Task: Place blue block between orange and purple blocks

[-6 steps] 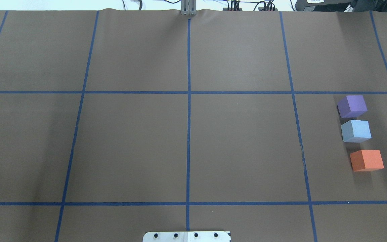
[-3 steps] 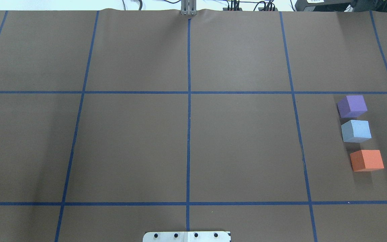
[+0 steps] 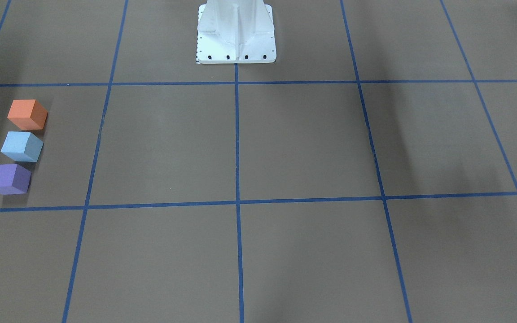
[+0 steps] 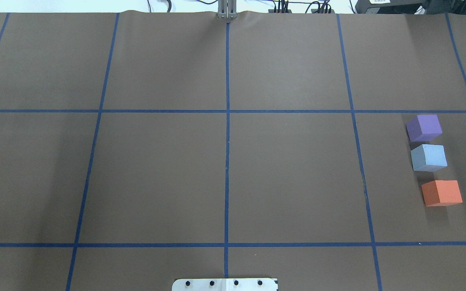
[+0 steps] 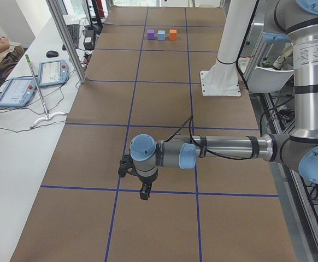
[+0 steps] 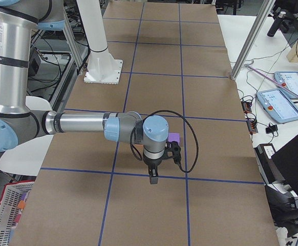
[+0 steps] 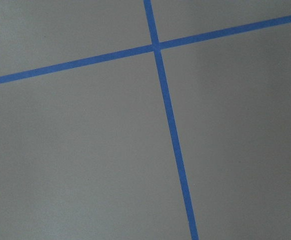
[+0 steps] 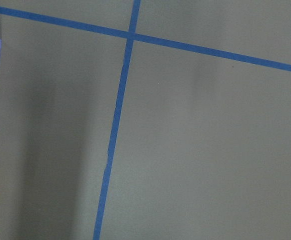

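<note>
Three foam blocks stand in a row at the table's right end: the purple block (image 4: 424,127) farthest from the robot, the light blue block (image 4: 429,157) in the middle, the orange block (image 4: 442,192) nearest. They also show in the front-facing view, the orange block (image 3: 27,114), the blue block (image 3: 22,146) and the purple block (image 3: 9,179). The left gripper (image 5: 143,194) hangs over the table's left end, far from the blocks. The right gripper (image 6: 153,179) hangs beside the blocks, holding nothing. I cannot tell whether either is open or shut.
The white robot pedestal (image 3: 236,31) stands at the table's near-middle edge. Blue tape lines (image 4: 227,161) divide the brown table cover. A side bench with tablets (image 5: 54,72) and cables runs along the far side.
</note>
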Controlling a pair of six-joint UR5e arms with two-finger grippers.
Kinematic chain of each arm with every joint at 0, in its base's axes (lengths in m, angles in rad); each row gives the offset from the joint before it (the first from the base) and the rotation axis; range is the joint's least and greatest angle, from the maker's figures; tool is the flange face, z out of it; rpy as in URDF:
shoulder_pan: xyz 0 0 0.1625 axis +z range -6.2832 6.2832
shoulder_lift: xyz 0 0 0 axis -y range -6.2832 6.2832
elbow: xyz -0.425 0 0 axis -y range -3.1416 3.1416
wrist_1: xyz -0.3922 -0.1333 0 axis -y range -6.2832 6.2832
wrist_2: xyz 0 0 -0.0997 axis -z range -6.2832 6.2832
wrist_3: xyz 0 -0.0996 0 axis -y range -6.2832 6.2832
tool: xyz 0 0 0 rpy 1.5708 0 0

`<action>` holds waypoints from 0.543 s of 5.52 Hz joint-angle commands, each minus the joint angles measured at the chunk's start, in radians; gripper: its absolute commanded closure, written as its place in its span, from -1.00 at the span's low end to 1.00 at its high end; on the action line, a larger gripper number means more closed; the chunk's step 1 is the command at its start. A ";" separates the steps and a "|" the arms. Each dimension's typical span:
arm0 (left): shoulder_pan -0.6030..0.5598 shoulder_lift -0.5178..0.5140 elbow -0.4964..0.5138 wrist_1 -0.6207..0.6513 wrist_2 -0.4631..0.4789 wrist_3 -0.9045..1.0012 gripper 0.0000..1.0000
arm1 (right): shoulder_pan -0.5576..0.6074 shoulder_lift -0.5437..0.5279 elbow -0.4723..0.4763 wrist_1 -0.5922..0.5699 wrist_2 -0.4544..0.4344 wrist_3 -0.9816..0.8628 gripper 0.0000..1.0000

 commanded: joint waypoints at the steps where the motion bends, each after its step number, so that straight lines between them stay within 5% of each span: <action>1: 0.000 0.000 0.006 0.000 0.002 -0.001 -1.00 | -0.069 -0.001 0.000 0.008 0.023 0.008 -1.00; 3: 0.000 0.000 0.001 0.000 0.002 -0.004 -1.00 | -0.080 -0.001 0.000 0.009 0.022 0.008 -1.00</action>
